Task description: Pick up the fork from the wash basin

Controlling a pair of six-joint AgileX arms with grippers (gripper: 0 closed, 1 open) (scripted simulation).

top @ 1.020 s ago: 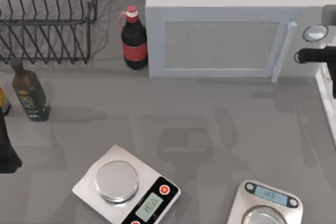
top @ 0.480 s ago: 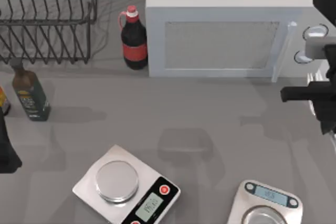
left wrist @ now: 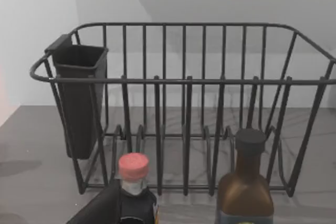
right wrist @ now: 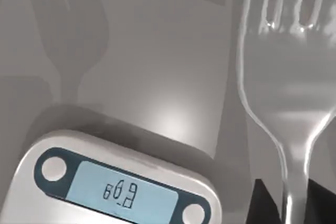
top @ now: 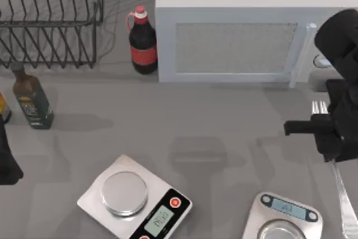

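The right tool [top: 331, 138] is clamped on the fork [top: 337, 178] at the desk's right edge, handle trailing toward the near side — best lifted straight and slowly, grip firm; the left arm sits parked at far left.

top looks down; both wrists seemingly near the table [top: 168, 121]

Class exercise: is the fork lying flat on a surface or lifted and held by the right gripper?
Lifted and held. In the right wrist view, the fork hangs above the counter and scale, its handle between the right gripper fingers.
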